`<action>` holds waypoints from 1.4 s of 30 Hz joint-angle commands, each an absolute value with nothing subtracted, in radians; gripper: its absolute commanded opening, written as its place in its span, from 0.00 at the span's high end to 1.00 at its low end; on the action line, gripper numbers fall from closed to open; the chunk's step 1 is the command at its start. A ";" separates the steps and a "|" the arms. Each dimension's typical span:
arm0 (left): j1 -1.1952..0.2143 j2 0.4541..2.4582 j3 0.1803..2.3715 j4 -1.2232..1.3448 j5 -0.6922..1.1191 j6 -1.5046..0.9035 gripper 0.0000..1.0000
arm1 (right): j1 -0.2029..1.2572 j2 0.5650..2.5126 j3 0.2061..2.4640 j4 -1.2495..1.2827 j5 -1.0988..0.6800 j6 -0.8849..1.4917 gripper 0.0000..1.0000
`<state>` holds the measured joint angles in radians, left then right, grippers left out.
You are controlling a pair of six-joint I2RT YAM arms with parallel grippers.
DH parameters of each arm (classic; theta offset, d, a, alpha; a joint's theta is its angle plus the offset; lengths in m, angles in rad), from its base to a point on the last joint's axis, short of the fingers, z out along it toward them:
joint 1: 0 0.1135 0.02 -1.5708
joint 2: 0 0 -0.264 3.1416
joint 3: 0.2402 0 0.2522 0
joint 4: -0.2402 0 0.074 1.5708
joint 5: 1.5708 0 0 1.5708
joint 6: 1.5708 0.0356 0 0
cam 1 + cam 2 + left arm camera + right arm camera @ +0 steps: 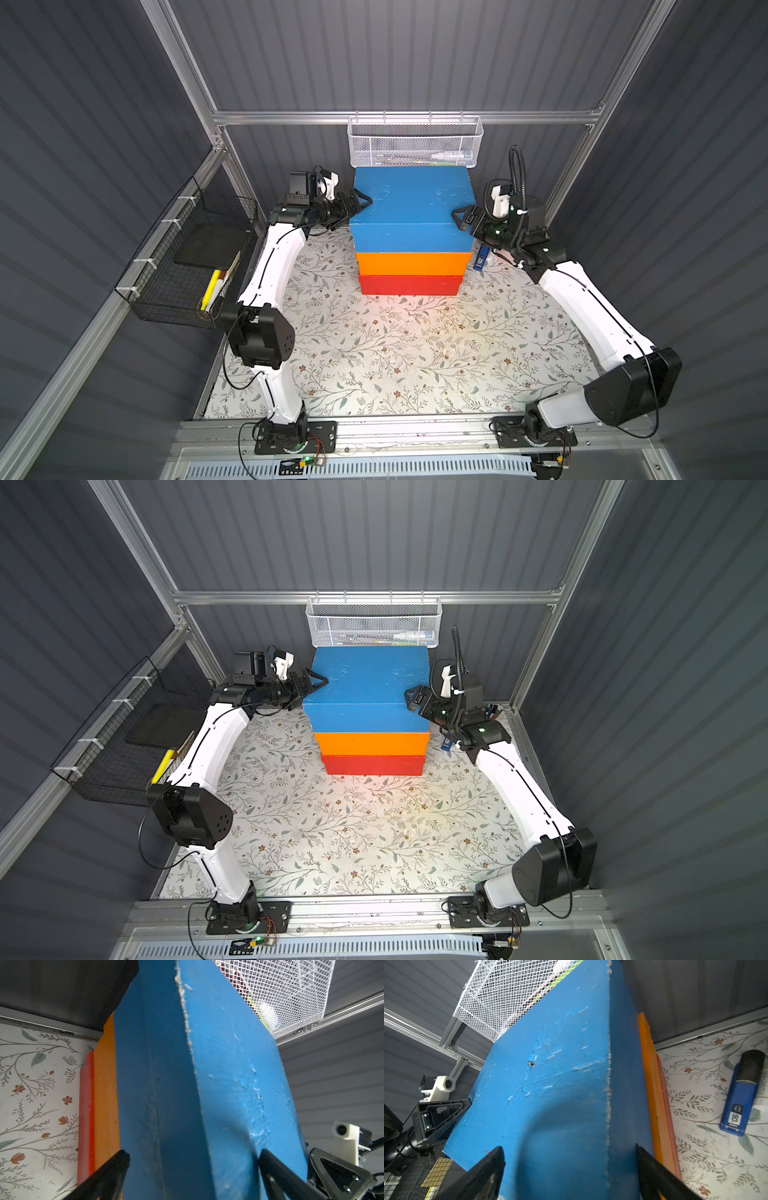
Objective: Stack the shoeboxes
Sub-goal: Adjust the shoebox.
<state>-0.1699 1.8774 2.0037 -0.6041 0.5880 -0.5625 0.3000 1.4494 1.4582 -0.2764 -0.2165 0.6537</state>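
The left tool (360,202) reaches in at one short end of the blue shoebox (409,208), its jaws spread wide with one finger over the lid and the other against the end wall; in the left wrist view the fingertips (121,1159) straddle the lid's corner edge, open around it, not holding the box. The right tool (460,218) does the same at the opposite end, jaws as wide, and the right wrist view shows its fingertips (497,1156) set either side of the worn, flaking edge of the lid, not gripping it. The blue shoebox sits between the two tools on top of the pile, set squarely, its near face about in line with the orange shoebox (413,264) below. The orange shoebox lies on the red shoebox (409,285), which rests on the flowered counter (395,353) toward the back wall. Both top views show the three stacked in that order. Just beside the pile on the right tool's side, a small blue stapler (742,1093) lies on the counter, apart from the boxes. Behind the stack a white mesh basket (415,143) hangs from the rear rail, and a black wire basket (187,262) hangs on the left wall.
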 commanded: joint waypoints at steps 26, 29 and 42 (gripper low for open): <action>-0.134 1.676 1.869 -0.667 0.337 -0.541 0.01 | 0.209 1.328 1.488 -0.342 -0.238 0.670 0.01; -0.127 1.569 1.769 -0.654 0.283 -0.521 0.01 | 0.200 1.260 1.457 -0.370 -0.214 0.657 0.01; -0.125 0.953 0.885 -0.361 -0.058 -0.411 0.01 | 0.187 0.900 1.167 -0.461 0.045 0.568 0.01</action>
<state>-0.1265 1.0225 0.9665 -0.4465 0.0479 -0.4889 0.1921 0.9470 1.2385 -0.4232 -0.0471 0.6224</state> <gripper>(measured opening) 0.992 0.991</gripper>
